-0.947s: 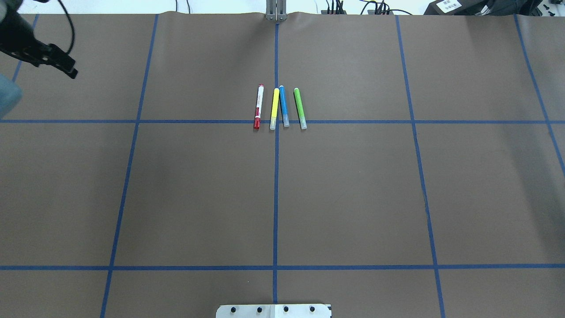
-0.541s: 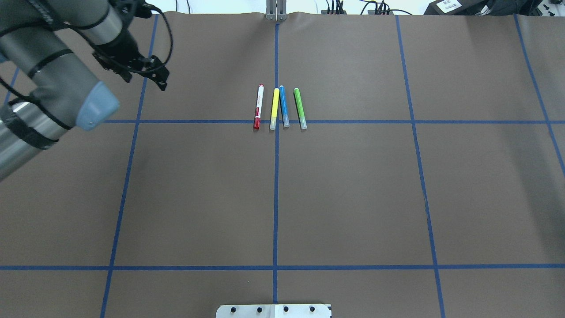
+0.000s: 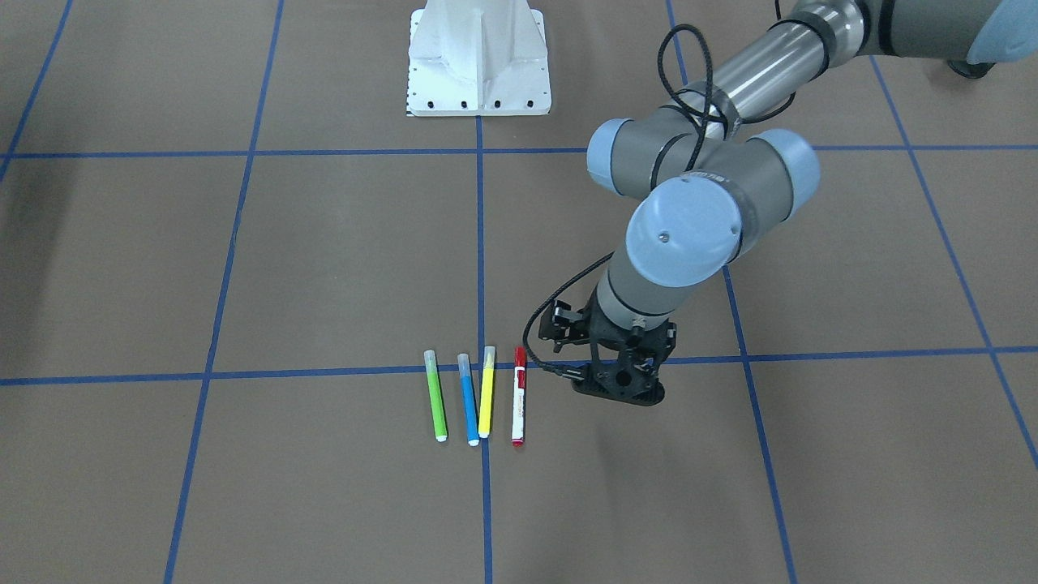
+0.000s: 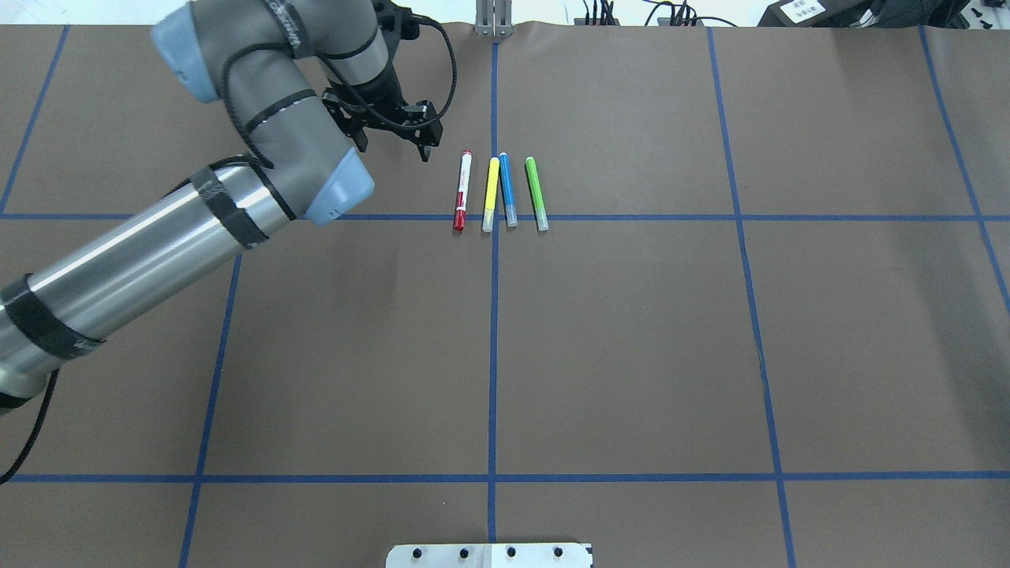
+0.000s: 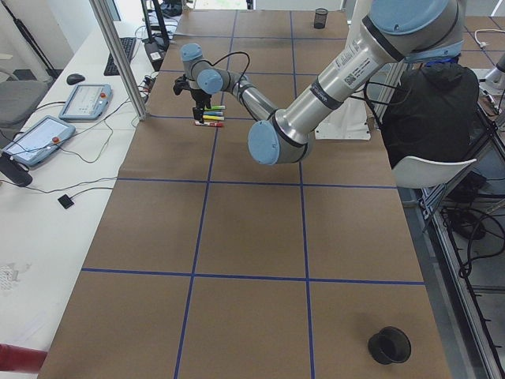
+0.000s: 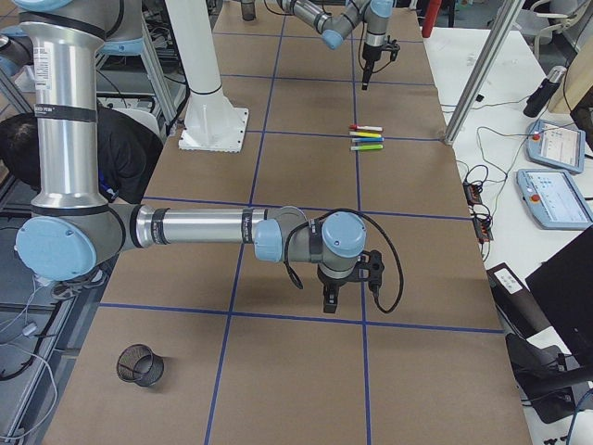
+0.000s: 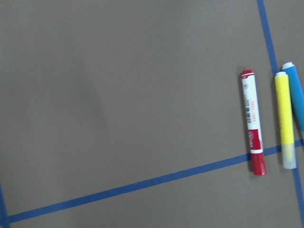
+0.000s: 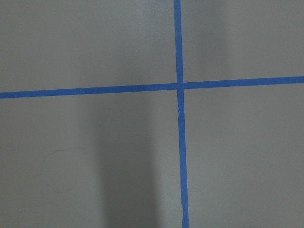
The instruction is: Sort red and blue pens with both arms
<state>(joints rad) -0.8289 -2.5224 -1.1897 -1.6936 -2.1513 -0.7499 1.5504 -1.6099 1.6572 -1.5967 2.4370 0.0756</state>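
Observation:
Four markers lie side by side at the table's middle. The red pen (image 4: 462,189) (image 3: 519,397) (image 7: 251,121) is white-barrelled with a red cap. The blue pen (image 4: 507,189) (image 3: 468,401) (image 7: 295,90) lies two places over, against a yellow marker (image 4: 491,193). My left gripper (image 4: 424,150) (image 3: 620,393) hangs just beside the red pen, above the paper; I cannot tell if it is open or shut. My right gripper (image 6: 330,301) hovers far from the pens, over a tape crossing; its state cannot be told.
A green marker (image 4: 536,193) lies at the row's outer end. The white pedestal (image 3: 478,57) stands at the robot's side. A black mesh cup (image 6: 141,363) and a black cup (image 5: 390,345) sit near the table's ends. Blue tape lines grid the brown paper.
My left arm has swung in from the far left edge toward the middle, bringing its gripper next to the red pen. The markers have not moved.

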